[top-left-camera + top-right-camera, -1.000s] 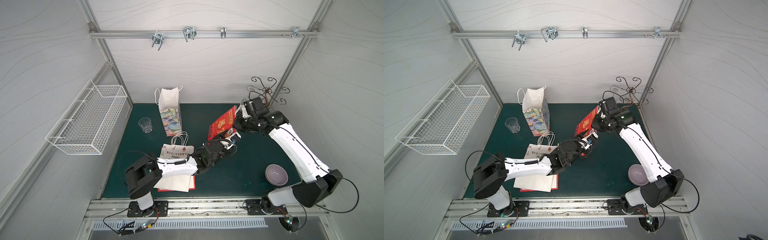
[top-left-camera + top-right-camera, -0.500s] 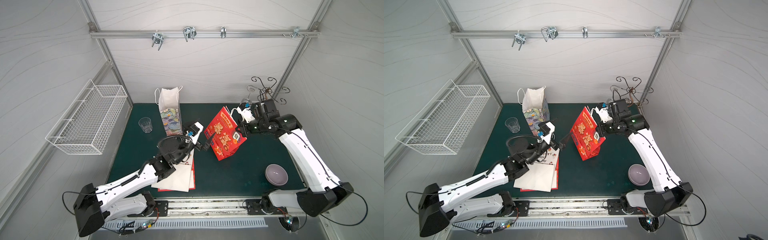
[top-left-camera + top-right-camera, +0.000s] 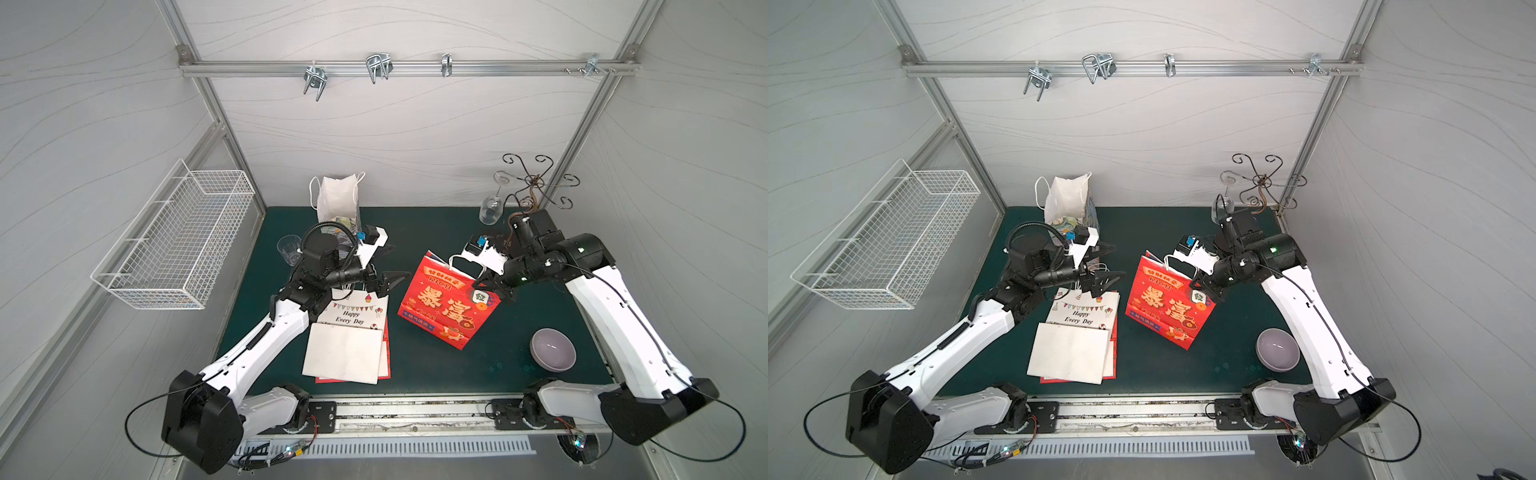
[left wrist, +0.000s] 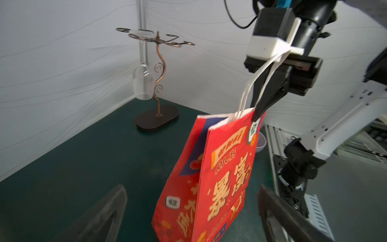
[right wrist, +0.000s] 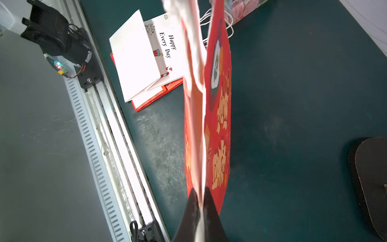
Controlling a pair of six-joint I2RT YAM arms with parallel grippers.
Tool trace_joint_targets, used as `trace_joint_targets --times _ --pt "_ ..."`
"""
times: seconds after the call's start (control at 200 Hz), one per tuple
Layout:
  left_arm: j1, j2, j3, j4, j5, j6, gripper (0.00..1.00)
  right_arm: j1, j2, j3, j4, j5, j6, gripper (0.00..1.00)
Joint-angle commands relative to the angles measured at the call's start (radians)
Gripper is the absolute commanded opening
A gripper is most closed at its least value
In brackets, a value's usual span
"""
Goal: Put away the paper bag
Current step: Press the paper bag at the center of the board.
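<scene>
Right hand point(image 3: 494, 291): the jaws are together, clamped on the top edge of the red paper gift bag with gold lettering point(image 3: 449, 307). The grip sits at one upper corner, just beside the white twisted-paper handles point(image 4: 251, 83). In the right wrist view the two dark fingertips point(image 5: 193, 201) press the paper flat between them.

Red bag: it hangs from that grip over the middle of the dark green desk point(image 3: 436, 232), tilted, with the printed face toward the front rail. Whether its lower edge touches the desk cannot be told.

Left hand point(image 3: 401, 262): the fingers are spread fully apart and hold nothing. It points at the red bag from the side, near it but not touching. It is poised over the handle end of the flat white "Happy Every Day" paper bag point(image 3: 353, 316), which lies in a stack on the desk.

Other items:
- a lilac bowl point(image 3: 552, 349), right front;
- a copper wire glass stand point(image 3: 536, 183), back right corner;
- an upright white patterned bag point(image 3: 336, 199), at the back.
</scene>
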Motion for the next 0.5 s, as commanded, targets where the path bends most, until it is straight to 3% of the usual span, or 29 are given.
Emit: trace_joint_targets --times 0.0,0.125,0.32,0.495 --pt "0.003 0.086 0.087 0.058 0.199 -0.027 0.99 0.025 0.001 0.041 -0.056 -0.031 -0.081 0.00" --pt "-0.002 0.176 0.162 0.069 0.321 -0.054 0.99 0.049 0.025 0.060 -0.069 -0.050 -0.089 0.00" --pt "-0.023 0.243 0.221 -0.004 0.459 0.006 0.99 0.055 0.030 0.069 -0.074 -0.065 -0.090 0.00" --pt "-0.042 0.272 0.255 -0.111 0.507 0.073 0.79 0.055 0.029 0.065 -0.075 -0.059 -0.087 0.00"
